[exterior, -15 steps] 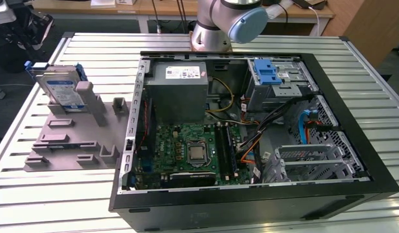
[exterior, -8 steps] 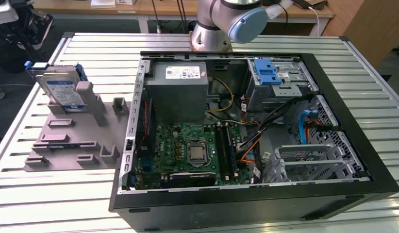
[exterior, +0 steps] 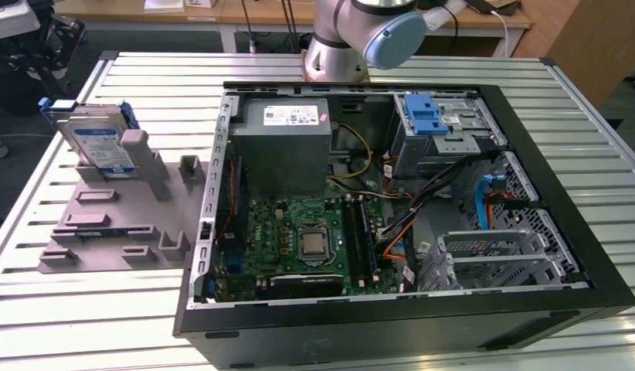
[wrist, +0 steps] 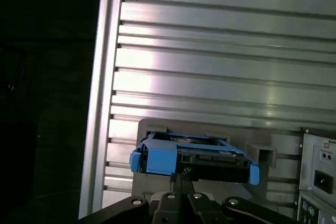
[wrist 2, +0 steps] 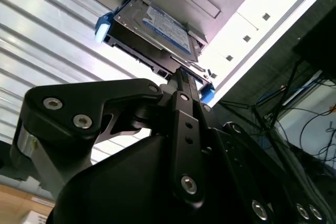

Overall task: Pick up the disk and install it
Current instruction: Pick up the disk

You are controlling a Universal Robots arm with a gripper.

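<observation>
- Disk (exterior: 94, 137): it stands on edge in a grey holder (exterior: 101, 232), well apart from the computer case (exterior: 400, 309) on the exterior view's left. It has not been lifted yet.
- Judged by its looks, the disk is a stiff, fairly heavy metal slab with smooth faces that could slip. The insides are likely to suffer from a knock. The blue plastic frame around its edges, or the two flat faces, look like the safest places to take hold.
- The holder is matt grey plastic with blocky ribs and slots. It lies flat on the table (exterior: 80, 309) just beside the case.
- The table top is ribbed, shiny aluminium slats.
- The gripper (wrist: 178, 177) is black metal linkwork. In both wrist views its fingers appear pressed together with nothing between them, and they point toward the disk's (wrist: 189, 156) connector edge.
- The case lies open on its side. Inside are a grey steel power box (exterior: 281, 151), a green circuit board (exterior: 286, 232) and, further to the exterior view's right, a metal drive cage (exterior: 441, 127) with a blue latch.
- The arm's (exterior: 348, 39) base stands behind the case.
</observation>
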